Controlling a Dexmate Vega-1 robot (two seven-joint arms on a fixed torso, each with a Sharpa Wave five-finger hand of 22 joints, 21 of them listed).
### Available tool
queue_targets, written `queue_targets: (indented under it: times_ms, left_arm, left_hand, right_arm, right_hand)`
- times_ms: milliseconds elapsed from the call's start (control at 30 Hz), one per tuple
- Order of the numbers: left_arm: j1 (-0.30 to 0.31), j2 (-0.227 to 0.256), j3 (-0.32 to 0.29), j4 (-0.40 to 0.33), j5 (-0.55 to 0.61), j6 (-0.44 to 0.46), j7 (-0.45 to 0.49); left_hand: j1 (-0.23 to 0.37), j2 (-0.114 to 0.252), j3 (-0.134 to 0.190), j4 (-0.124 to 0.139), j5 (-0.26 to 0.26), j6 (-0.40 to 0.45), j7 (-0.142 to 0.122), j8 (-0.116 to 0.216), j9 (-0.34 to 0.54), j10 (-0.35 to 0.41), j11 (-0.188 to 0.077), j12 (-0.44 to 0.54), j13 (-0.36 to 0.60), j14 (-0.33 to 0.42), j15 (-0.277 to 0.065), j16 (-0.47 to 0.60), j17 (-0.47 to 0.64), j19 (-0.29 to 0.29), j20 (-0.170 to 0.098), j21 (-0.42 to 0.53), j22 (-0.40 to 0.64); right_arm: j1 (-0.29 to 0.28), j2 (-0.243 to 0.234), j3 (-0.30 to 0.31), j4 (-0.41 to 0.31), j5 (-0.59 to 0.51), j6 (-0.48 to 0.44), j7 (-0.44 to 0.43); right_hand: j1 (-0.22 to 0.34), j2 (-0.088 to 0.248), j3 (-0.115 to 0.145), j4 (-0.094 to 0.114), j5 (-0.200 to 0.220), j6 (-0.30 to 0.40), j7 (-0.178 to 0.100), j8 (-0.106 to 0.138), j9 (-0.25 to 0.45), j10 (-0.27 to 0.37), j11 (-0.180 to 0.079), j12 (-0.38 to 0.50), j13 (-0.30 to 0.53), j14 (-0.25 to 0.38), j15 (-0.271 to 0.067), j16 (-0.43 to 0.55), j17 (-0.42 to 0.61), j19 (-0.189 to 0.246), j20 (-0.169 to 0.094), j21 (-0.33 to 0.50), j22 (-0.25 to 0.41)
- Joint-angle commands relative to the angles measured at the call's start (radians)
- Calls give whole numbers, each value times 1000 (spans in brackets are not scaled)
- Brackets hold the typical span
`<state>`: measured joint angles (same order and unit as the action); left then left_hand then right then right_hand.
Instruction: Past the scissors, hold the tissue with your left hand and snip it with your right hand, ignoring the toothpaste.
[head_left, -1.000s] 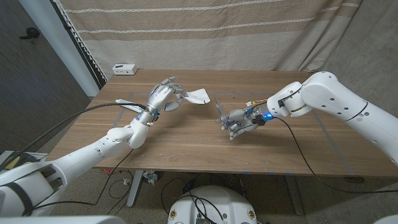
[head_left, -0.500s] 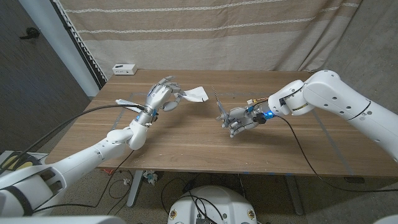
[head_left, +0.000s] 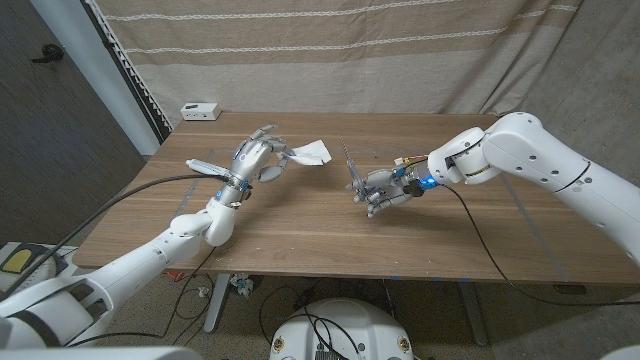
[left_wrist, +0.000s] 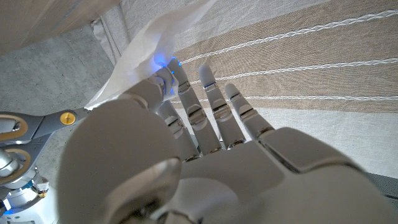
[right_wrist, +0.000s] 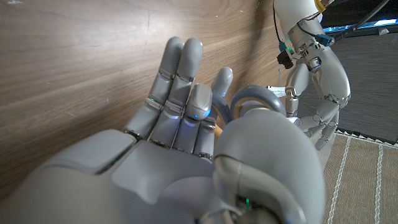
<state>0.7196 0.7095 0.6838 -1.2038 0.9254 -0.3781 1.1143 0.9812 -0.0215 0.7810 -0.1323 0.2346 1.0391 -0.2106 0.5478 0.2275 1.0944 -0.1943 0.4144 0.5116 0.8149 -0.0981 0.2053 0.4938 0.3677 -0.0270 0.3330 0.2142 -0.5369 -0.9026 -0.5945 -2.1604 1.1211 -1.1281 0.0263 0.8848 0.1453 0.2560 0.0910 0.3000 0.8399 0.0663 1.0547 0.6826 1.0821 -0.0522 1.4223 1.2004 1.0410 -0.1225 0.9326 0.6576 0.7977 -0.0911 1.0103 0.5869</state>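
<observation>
Since a second ago, the right hand is edging toward nine o'clock, its fingers closed round the scissors, blades pointing up. At ten o'clock on the tabletop, the left hand is pinching the tissue, holding it raised toward the scissors.
</observation>
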Motion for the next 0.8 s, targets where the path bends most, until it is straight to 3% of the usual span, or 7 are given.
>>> queue_targets:
  times_ms: [33,367,800]
  left_arm:
    - [26,-9,-44,-7,10,3,3]
    - [20,44,14,-40,-31,42,3]
    - [45,57,-5,-57,-45,64,3]
  left_hand:
    - [7,0,7,-1,5,6,-1,3,2,23,-16,2,3,-4,-136,-1,4,-2,-2,4,2]
    - [7,0,8,-1,4,8,-1,3,1,26,-16,3,4,-4,-135,-1,5,-2,-3,5,2]
    - [8,-1,6,-2,1,8,0,3,0,28,-16,3,4,-3,-136,0,7,-2,-3,5,2]
  right_arm:
    - [27,2,-18,24,-41,10,34]
    - [26,15,-19,42,-49,3,31]
    - [89,44,-71,83,-108,5,91]
  right_hand:
    - [46,46,196,-123,10,85,79,1,12,-5,-4,-10,-4,18,-97,6,-4,-10,-44,16,-5]
    - [45,47,192,-121,14,84,77,-1,20,-6,-6,-11,4,17,-97,10,-16,-20,-46,43,-22]
    - [44,48,190,-116,18,79,74,-12,21,1,-1,-36,-17,8,-98,15,-29,-39,-46,83,-52]
